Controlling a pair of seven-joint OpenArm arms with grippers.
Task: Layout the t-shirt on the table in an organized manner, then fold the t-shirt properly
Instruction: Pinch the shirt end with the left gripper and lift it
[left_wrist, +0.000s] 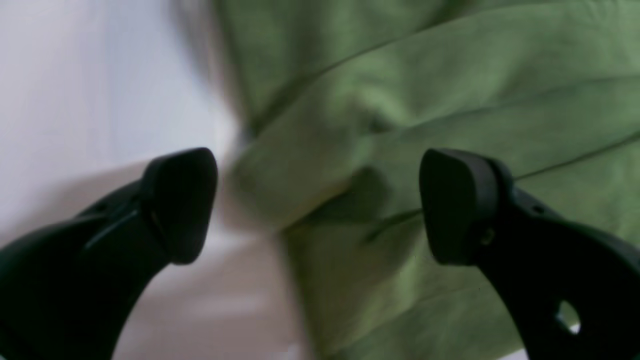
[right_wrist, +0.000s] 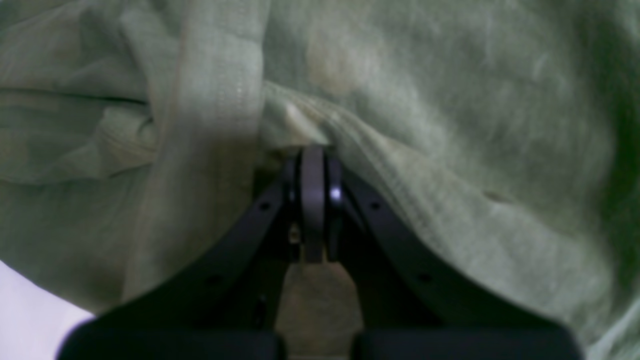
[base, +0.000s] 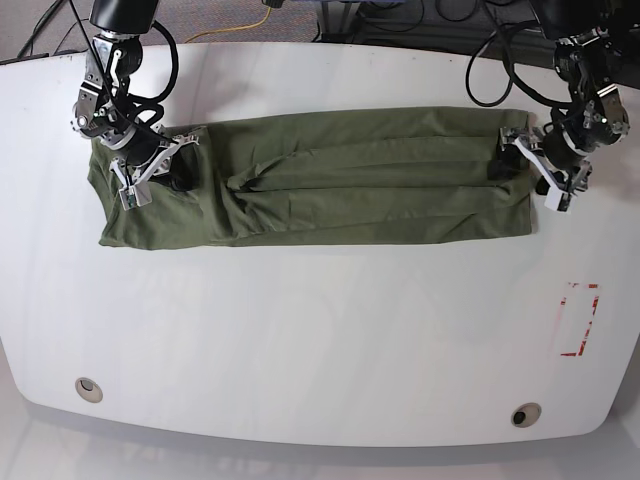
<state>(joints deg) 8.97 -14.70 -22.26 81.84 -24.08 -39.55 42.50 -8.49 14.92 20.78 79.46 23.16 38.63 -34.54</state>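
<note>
One t-shirt (base: 330, 180); one table (base: 320, 340); two grommet holes (base: 88, 388); one red dashed rectangle (base: 579, 320).

**Soft cloth on a glossy white top**

The t-shirt (base: 320, 180) is soft olive-green cloth, matt and wrinkly, with long creases along its length; up close by the right gripper (right_wrist: 313, 155) its weave looks slightly fuzzy and a ribbed, stitched hem shows. Under the t-shirt, the table (base: 320, 340) is smooth, glossy white, catching faint reflections. The left gripper (left_wrist: 320, 205), at the t-shirt's edge, has matt black plastic-looking fingers with smooth rounded pads. Beside the t-shirt, a red dashed mark (base: 579, 320) looks flat and dull.
</note>
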